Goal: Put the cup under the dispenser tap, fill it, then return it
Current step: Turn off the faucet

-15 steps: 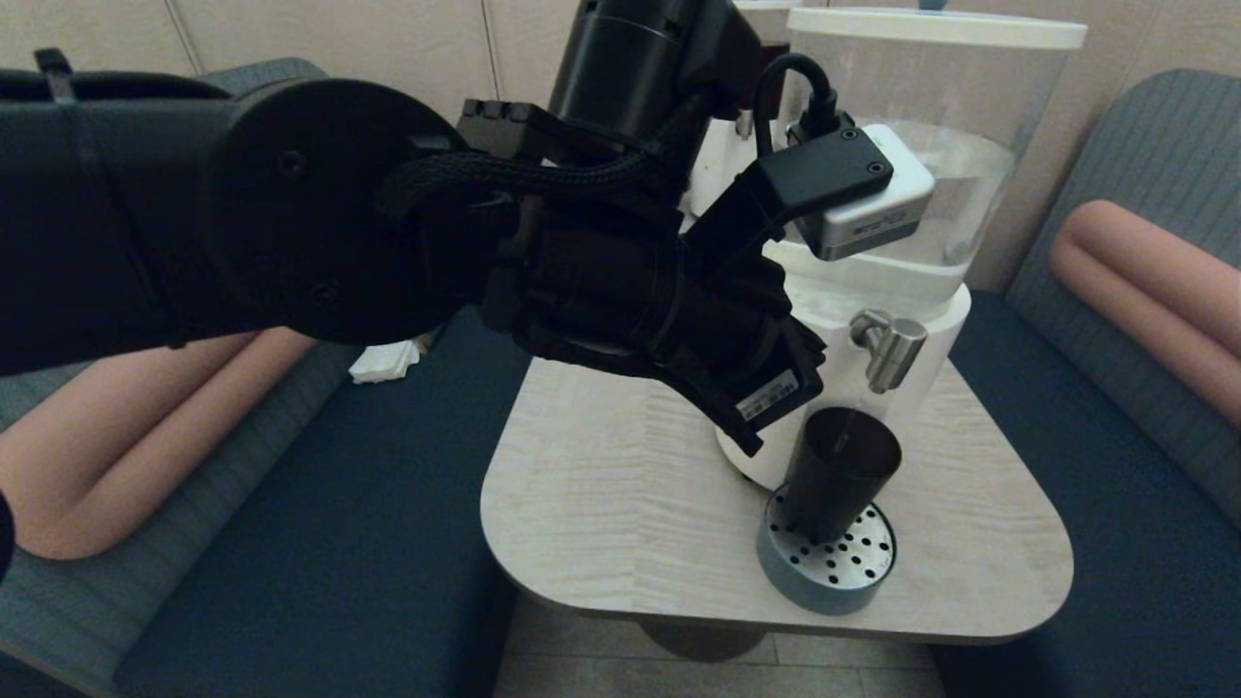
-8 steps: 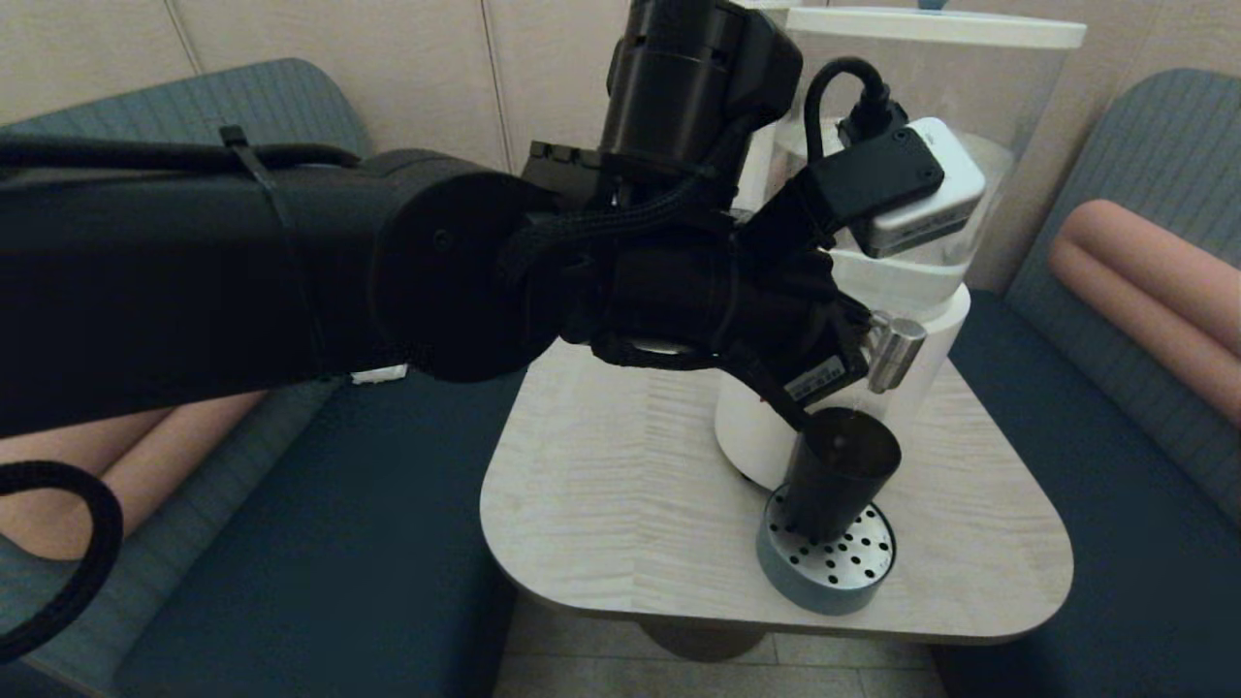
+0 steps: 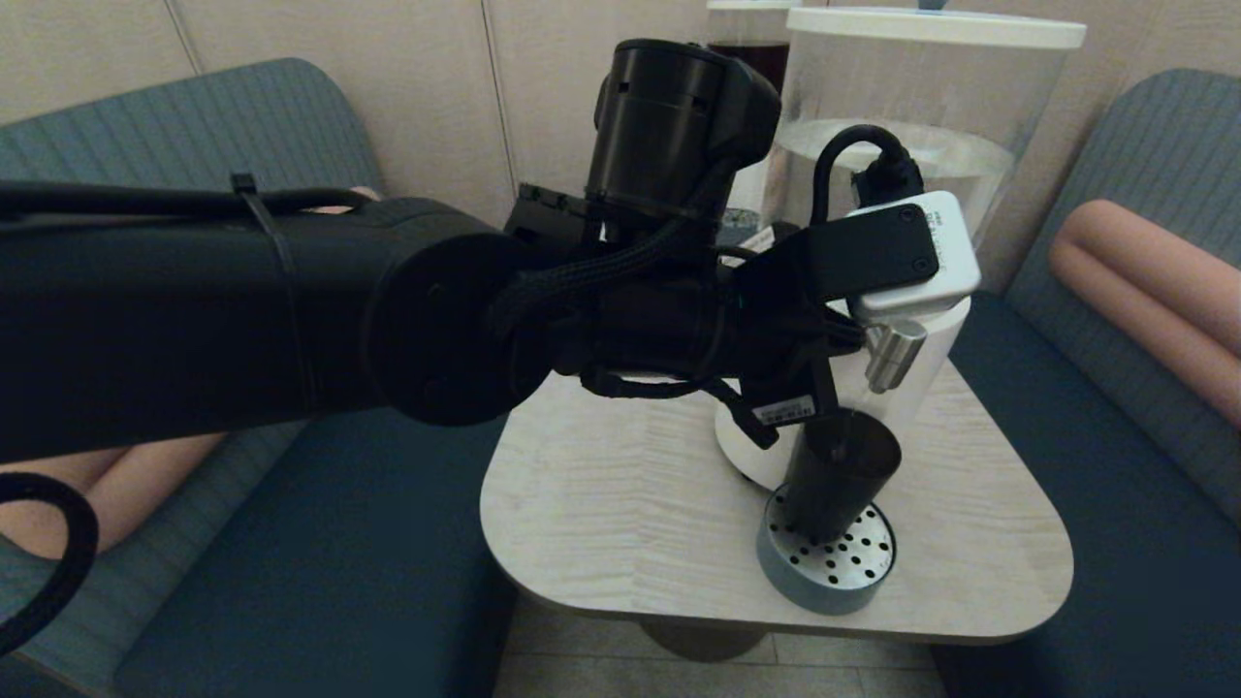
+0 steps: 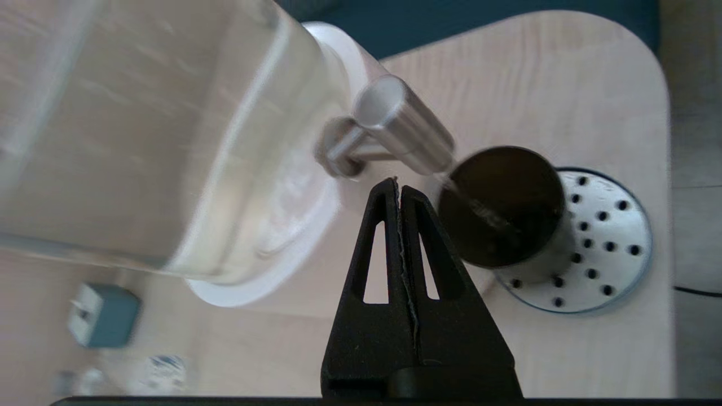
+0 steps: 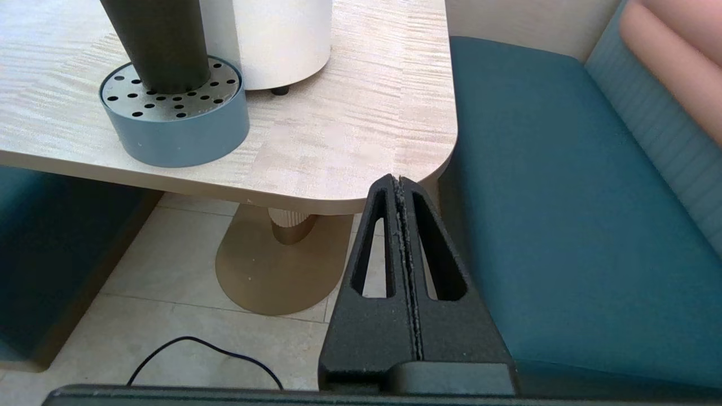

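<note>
The dark cup [image 3: 839, 475] stands upright on a round perforated drip tray [image 3: 824, 567], straight under the brushed-steel dispenser tap [image 3: 897, 354]. In the left wrist view a thin stream of water [image 4: 479, 208] runs from the tap [image 4: 403, 132] into the cup [image 4: 502, 206]. My left gripper [image 4: 397, 183] is shut with nothing in it. Its tips are just beside the tap's stem and above the cup's rim; whether they touch the tap I cannot tell. My left arm [image 3: 620, 310] reaches across the table. My right gripper [image 5: 399, 180] is shut and empty, low off the table's near right corner.
The clear water tank [image 3: 921, 116] on its white base [image 4: 271, 248] stands at the table's [image 3: 630, 504] back right, with a dark-liquid dispenser [image 3: 742, 39] behind it. Blue bench seats [image 5: 564, 197] flank the table. A black cable [image 5: 197, 349] lies on the floor.
My left arm has shifted a little and turned, keeping the shut gripper near the tap above the cup. The cup has stayed put on the tray.
</note>
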